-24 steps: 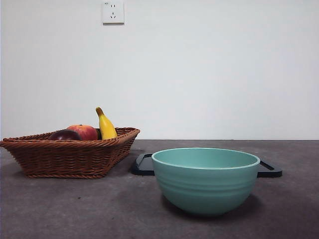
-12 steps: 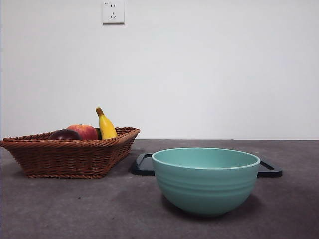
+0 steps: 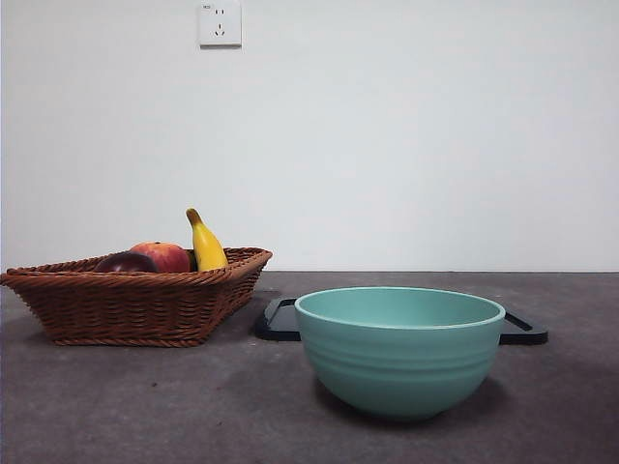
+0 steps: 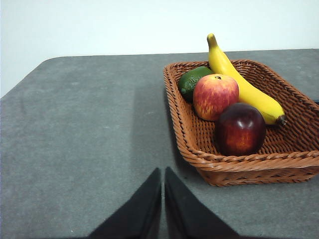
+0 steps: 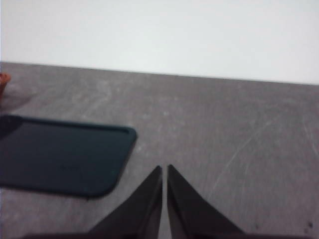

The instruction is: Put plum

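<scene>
The plum [image 4: 239, 129], dark maroon and glossy, lies in the wicker basket [image 4: 185, 129] next to a red-orange apple [image 4: 215, 96], a banana [image 4: 241, 84] and a green fruit [image 4: 192, 81]. In the front view the plum [image 3: 123, 262] just shows over the basket's rim [image 3: 135, 304] at the left. My left gripper [image 4: 163, 172] is shut and empty, over bare table short of the basket. My right gripper [image 5: 164, 169] is shut and empty, over the table beside the black tray [image 5: 60, 157]. Neither arm shows in the front view.
A teal bowl [image 3: 399, 348] stands near the front, right of the basket. The black tray [image 3: 280, 321] lies flat behind the bowl. A wall with a socket [image 3: 220, 23] closes the back. The table's far left corner [image 4: 30, 74] shows in the left wrist view.
</scene>
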